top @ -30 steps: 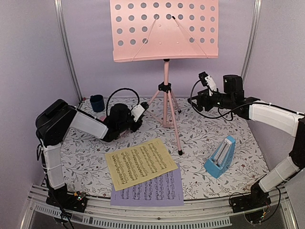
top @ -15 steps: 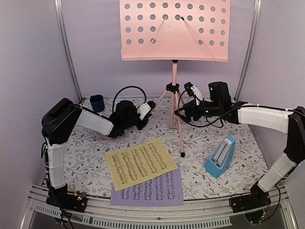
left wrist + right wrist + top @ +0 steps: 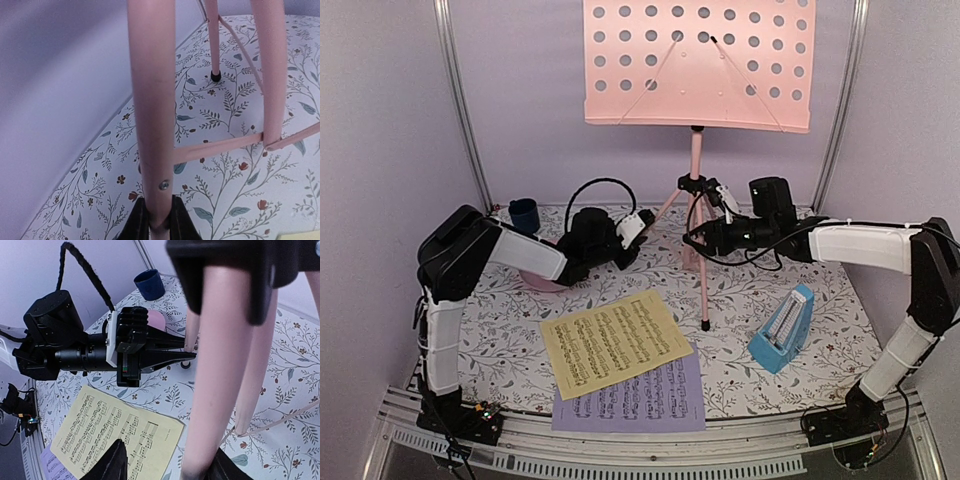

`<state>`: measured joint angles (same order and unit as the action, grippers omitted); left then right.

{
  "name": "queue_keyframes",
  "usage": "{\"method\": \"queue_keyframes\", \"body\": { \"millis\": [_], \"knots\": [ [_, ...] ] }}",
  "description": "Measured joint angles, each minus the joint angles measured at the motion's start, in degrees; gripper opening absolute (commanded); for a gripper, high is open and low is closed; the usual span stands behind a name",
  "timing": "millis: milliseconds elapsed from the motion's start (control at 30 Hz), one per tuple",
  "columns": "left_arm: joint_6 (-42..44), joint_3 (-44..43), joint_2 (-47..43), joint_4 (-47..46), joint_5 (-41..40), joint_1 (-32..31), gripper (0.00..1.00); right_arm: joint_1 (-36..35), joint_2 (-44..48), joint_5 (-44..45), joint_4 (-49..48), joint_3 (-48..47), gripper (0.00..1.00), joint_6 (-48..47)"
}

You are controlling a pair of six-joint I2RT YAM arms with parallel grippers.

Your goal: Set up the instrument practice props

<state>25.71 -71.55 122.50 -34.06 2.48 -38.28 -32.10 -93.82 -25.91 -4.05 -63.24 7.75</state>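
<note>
At the back of the floral table [image 3: 750, 300], pinches one slanting leg [image 3: 152, 100] of the music stand [image 3: 697, 150] in the left gripper [image 3: 156, 222], fingers [image 3: 139, 226] shut tight on it beside a brace screw. Straddles another pink tube [image 3: 225, 365] under the black collar [image 3: 225, 265] with the right gripper [image 3: 170, 467], jaws half apart, a gap on one side. Stands upright between both grippers, pole vertical, legs splayed, perforated desk [image 3: 720, 105] on top facing the arms. Pink throughout; black rubber feet [image 3: 215, 76], thin braces.
</note>
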Motion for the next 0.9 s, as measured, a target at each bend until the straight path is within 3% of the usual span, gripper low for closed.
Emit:
{"method": "queue_keyframes", "body": {
  "millis": [267,467,633,767,900],
  "knots": [
    [0.2,-2.6,1.2,1.8,0.9,-1.0,0.01,-0.2,3.1,1.9,-1.2,3.8,0.44,3.3],
    [-0.7,-2.6,1.2,2.3,1.2,-1.4,0.4,-0.3,4.6,2.3,-1.4,5.4,0.64,4.6],
    [-3.6,-0.7,-0.5,4.4,1.1,-2.2,0.58,-0.5,7.5,4.2,-0.1,5.9,0.8,4.7],
    [-7.6,5.4,-7.4,6.8,0.6,-2.4,0.73,-0.5,10.9,6.6,0.7,5.8,0.82,3.6],
    [-14.4,11.1,-16.9,9.3,-0.2,-2.5,0.75,-0.5,13.5,7.5,1.7,5.8,0.79,2.3]
  ]
}}
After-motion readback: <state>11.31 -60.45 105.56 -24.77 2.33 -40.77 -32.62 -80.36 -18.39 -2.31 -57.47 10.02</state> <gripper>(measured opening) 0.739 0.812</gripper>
